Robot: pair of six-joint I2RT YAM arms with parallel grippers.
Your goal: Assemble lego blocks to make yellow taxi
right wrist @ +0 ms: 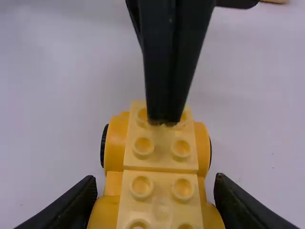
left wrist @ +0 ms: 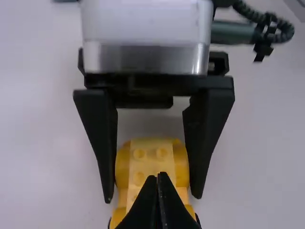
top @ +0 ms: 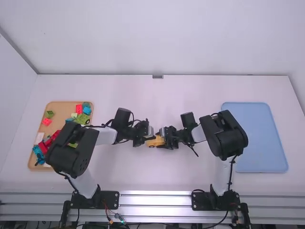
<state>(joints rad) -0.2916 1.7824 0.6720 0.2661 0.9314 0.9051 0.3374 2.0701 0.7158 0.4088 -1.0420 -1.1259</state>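
Right gripper [right wrist: 156, 191] is grasping the taxi [right wrist: 161, 164] from 2 sides. Left gripper [left wrist: 159, 174], clenched on nothing, is resting its tips on the top studs [right wrist: 143, 146]. The taxi is sitting near the middle of the table [top: 155, 174]. It is likely proving light, stiff and slippery; square contact on both sides is offering the best hold. Blocks [top: 46, 121] are lying in the tan tray [top: 62, 109].

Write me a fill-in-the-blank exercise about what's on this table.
The toy car is mostly ____ in colour.
The right gripper has one finger on each ____ of it.
The left gripper points down at the car's studded ____.
The tray on the robot's right is ____ in colour.

Missing words: yellow; side; top; blue.
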